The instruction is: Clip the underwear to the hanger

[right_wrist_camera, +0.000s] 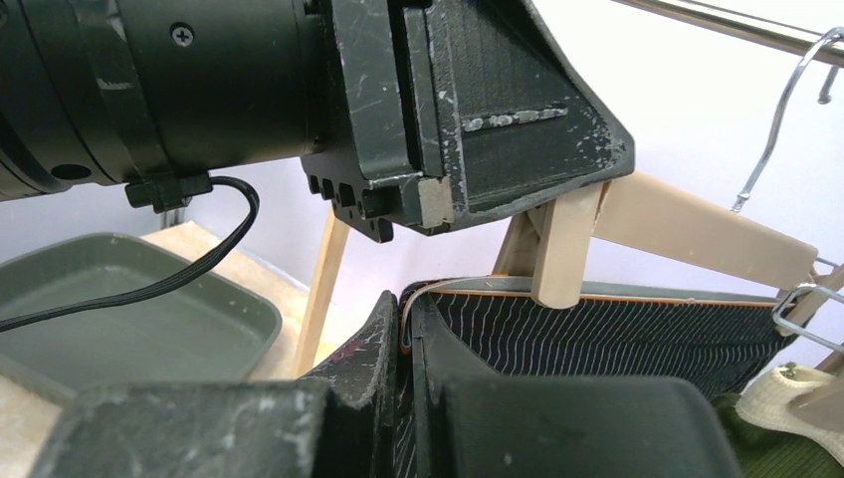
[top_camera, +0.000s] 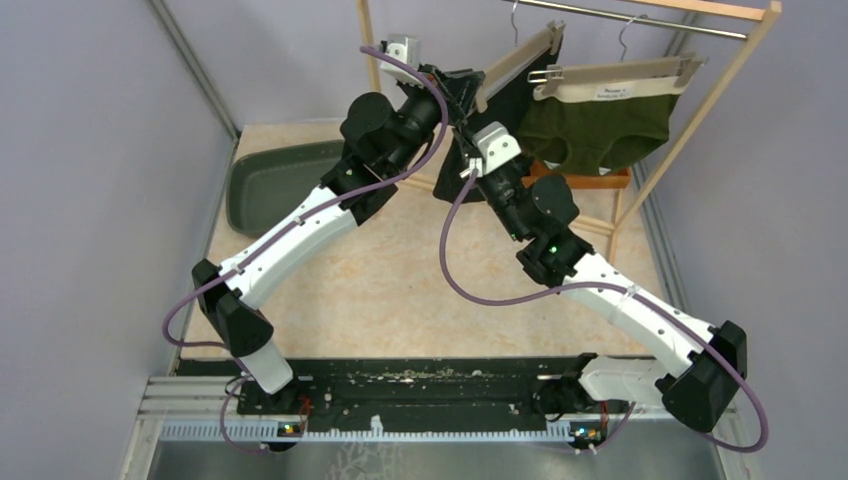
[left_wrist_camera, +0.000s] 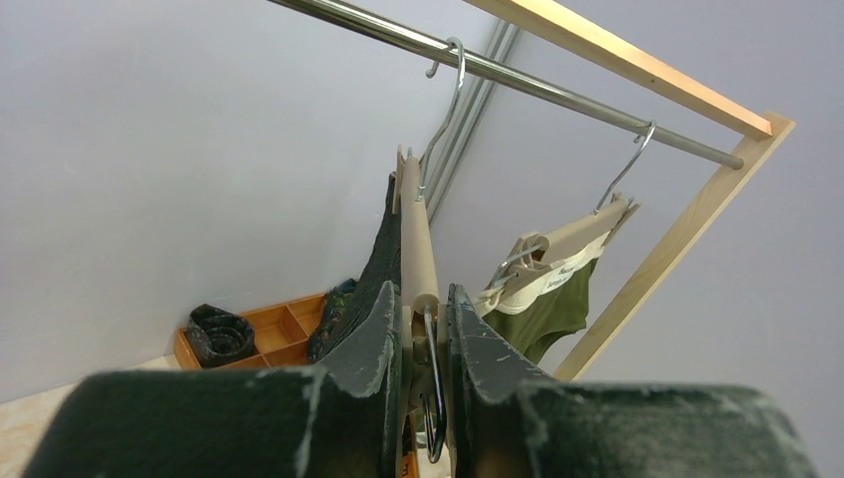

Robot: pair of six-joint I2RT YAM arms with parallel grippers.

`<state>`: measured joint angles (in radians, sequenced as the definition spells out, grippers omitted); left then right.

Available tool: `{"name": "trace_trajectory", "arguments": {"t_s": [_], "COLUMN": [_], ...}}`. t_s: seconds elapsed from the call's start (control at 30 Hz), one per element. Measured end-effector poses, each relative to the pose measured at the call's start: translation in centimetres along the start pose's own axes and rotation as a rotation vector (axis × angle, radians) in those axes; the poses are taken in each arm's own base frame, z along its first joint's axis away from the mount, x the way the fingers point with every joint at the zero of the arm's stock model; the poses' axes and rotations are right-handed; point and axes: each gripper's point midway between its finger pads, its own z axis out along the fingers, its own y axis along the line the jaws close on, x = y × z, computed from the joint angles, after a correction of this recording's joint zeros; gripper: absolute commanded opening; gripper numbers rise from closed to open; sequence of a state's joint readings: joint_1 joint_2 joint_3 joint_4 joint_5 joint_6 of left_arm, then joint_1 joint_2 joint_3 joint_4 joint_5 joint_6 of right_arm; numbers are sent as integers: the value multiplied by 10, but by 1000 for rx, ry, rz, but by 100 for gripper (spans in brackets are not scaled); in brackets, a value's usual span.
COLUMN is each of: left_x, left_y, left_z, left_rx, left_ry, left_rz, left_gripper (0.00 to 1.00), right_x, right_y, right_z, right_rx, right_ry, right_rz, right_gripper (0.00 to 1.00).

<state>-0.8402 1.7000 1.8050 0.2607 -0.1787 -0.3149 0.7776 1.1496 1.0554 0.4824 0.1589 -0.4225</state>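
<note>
A wooden clip hanger [top_camera: 520, 58] hangs tilted from the steel rail [top_camera: 640, 18]. Dark pinstriped underwear [top_camera: 505, 105] hangs below it. My left gripper [top_camera: 462, 88] is shut on the clip at the hanger's left end; the left wrist view shows both jaws pressing the clip [left_wrist_camera: 426, 329] below the hanger bar [left_wrist_camera: 416, 234]. My right gripper [top_camera: 463, 140] sits just below. It is shut on the left corner of the underwear's waistband [right_wrist_camera: 597, 334], which it holds up against the hanger's clip [right_wrist_camera: 565, 249].
A second hanger holds green underwear [top_camera: 600, 125] at the right of the rail. The wooden rack post [top_camera: 700, 110] slants at right. A grey bin [top_camera: 280, 180] lies at the back left. An orange tray [left_wrist_camera: 269, 329] with rolled garments sits under the rack.
</note>
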Motion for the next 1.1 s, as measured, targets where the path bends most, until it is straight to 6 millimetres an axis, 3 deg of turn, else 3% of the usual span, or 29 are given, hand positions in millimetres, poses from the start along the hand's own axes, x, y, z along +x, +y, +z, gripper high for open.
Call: {"name": "trace_trajectory", "arguments": {"t_s": [0.17,1.1], "left_x": [0,-1], "left_y": [-1,-1], "left_z": [0,0], "left_rx": [6,12], "left_ry": [3,11], "left_rz": [3,56], "left_gripper": [0,0], "right_x": [5,-12], "right_y": [3,-1], "right_z": [3,13], "right_rx": [-8,-10], "right_ry": [10,-18], "right_rz": [-2,-9], "right_gripper": [0,0]}}
